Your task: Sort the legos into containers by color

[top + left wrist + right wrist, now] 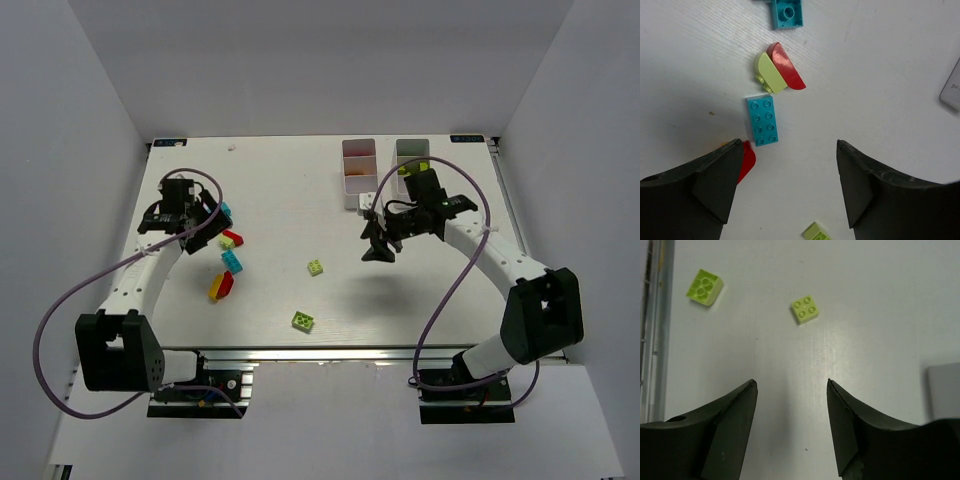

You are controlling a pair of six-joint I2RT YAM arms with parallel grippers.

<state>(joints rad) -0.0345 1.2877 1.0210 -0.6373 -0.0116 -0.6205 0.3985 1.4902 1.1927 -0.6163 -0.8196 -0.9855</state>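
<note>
The left tool (789, 145) hangs over the left part of the counter (285, 185) with its jaws spread wide and nothing between them. Just ahead of it in the wrist view lies a cyan eight-stud brick (762, 120), flat with its studs up. Beyond that, a lime curved piece (771, 75) and a red curved piece (789, 70) lie pressed together. A small cyan brick (787, 12) sits farther off at the frame's top edge. A red piece (748, 159) shows from behind the tip of one finger, partly hidden, and whether it touches the finger cannot be told. The right tool (791, 382) hovers over the middle-right of the counter, its jaws also apart and holding nothing. A lime four-stud brick (805, 309) lies ahead of it on the bare surface. A second lime brick (704, 287) lies tilted, well apart from the first and close to the counter's near edge. From above, these two bricks lie between the arms, and the cyan, lime and red pieces are clustered by the left tool (200, 218). At the far edge of the counter, the left container (345, 165) and the right container (398, 150) stand side by side. A reddish colour shows inside the first and lime in the second, and the right arm covers part of the second's near end.
</note>
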